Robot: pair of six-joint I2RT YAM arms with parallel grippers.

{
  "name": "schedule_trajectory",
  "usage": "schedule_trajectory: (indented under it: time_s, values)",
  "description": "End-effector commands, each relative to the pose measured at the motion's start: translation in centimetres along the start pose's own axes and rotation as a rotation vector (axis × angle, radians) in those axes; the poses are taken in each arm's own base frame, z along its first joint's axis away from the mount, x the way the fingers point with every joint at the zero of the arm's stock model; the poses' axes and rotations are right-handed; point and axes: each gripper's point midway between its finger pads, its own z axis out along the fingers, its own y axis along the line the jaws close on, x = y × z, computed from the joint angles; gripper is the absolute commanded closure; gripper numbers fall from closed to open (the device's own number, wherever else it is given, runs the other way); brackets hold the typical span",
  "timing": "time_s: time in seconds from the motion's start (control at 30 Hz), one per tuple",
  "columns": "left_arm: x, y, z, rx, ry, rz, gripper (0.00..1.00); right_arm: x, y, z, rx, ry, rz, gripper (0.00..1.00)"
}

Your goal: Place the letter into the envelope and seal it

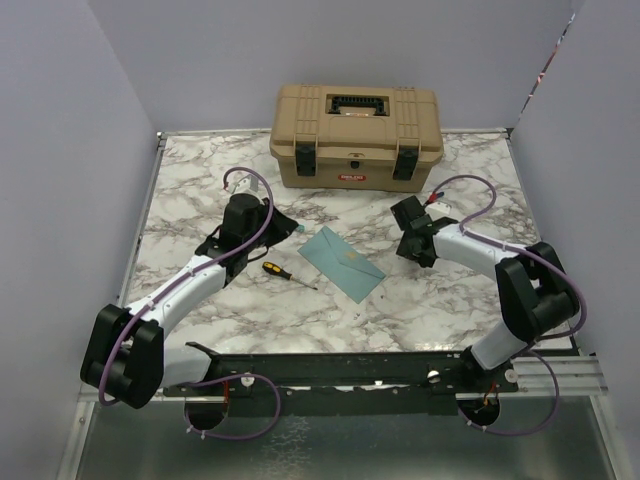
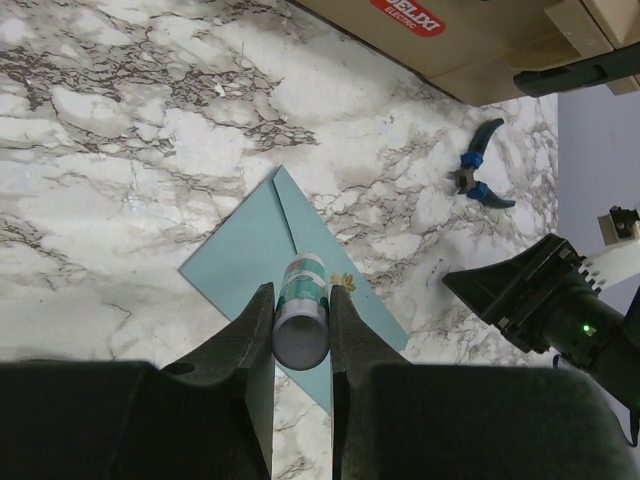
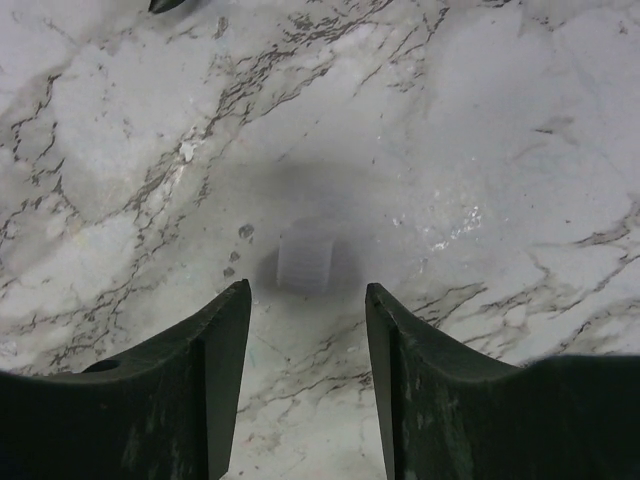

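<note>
Envelope lies mid-frame in the top view, its long axis running upper left to lower right, just beyond your left gripper, which clenches one glue stick. Your right gripper hangs released above one white cap. One envelope; no letter shows.

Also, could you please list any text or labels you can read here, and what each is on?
"ELECTRIC", slightly tilted, beside a brand word I cannot read surely: red label on the tan toolbox.
Print on the green-and-white tube in the left pincer: too blurred.
On the envelope: a small gold mark, no legible words.
</note>
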Motion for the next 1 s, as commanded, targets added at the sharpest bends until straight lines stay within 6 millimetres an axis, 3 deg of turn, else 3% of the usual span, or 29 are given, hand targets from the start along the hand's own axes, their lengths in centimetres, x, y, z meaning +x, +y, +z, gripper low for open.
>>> schedule_trajectory:
  time_s: [0.0,0.33,0.57,0.77,0.97]
  values:
    - [0.3,0.8,-0.1,-0.009,0.007,0.014,1.0,-1.4,-0.4,1.2,0.029,-0.035,0.04,0.49]
    - [-0.5,0.8,-0.5,0.002,-0.01,0.002,1.0,-1.0,0.2,2.2,-0.004,0.0,0.016,0.62]
    - [-0.5,0.9,-0.9,0.009,-0.012,0.0,1.0,-0.8,0.4,1.7,-0.05,0.043,0.014,0.85]
    - [0.1,-0.7,-1.6,0.096,0.046,0.057,1.0,0.2,0.8,-0.9,-0.155,0.151,-0.051,0.94]
    - [0.9,-1.7,-2.8,0.16,0.079,0.084,1.0,4.3,2.4,-5.5,-0.35,0.408,-0.074,0.95]
